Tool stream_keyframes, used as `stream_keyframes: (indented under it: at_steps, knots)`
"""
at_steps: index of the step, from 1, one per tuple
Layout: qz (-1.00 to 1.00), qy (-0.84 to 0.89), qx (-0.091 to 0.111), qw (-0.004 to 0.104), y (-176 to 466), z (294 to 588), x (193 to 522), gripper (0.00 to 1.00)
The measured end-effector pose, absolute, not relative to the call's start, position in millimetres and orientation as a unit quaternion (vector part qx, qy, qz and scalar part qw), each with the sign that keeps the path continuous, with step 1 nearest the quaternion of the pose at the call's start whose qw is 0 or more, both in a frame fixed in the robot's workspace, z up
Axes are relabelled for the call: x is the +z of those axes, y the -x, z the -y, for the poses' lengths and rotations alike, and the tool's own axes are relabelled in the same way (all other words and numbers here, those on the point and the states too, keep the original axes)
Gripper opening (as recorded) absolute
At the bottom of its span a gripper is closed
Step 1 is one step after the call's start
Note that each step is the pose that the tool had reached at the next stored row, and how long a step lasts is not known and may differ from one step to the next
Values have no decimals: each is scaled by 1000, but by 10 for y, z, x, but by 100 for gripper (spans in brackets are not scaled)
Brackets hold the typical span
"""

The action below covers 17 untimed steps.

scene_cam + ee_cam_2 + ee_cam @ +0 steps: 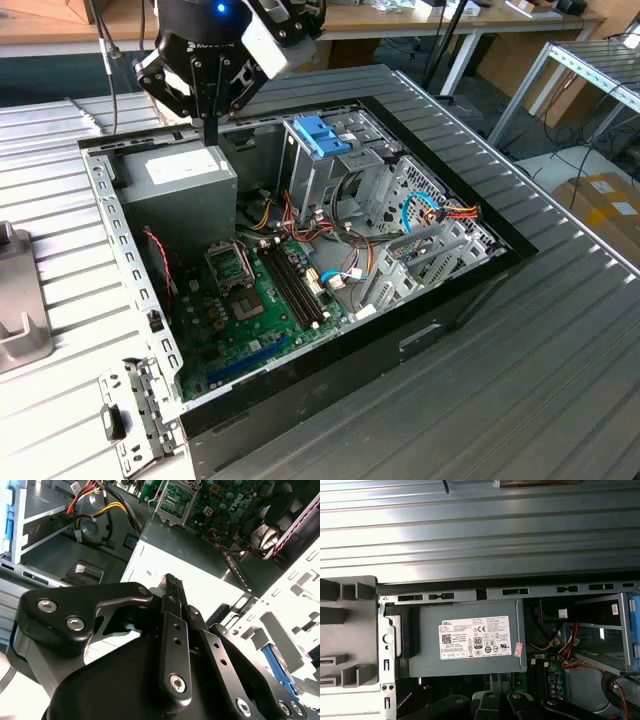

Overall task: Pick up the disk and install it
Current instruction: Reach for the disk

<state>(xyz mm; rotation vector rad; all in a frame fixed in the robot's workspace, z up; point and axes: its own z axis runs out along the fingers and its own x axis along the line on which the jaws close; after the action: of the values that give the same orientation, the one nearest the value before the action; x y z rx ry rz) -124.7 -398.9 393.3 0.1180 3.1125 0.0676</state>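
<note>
The disk is in the grey holder, at the right edge of the second wrist view. My gripper hangs over the back left corner of the open computer case, in the exterior view. Its fingers are shut together with nothing between them, tips just above the grey power-supply box with the white label. In the second wrist view the shut gripper points down at that same box. A blue plastic piece sits on top of the metal drive cage, to the exterior view's right of the gripper.
The green motherboard lies on the case floor, with loose coloured cables near the cage. A grey slotted holder stands on the ribbed table at the exterior view's left. A perforated metal bracket lies by the case's near corner.
</note>
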Motion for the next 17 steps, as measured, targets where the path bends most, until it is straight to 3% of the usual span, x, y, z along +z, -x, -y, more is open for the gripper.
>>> stream_keyframes:
  at_steps: [17]
  knots:
    - [-999, -38, 22, 13, 1348, 3989, 3933, 10]
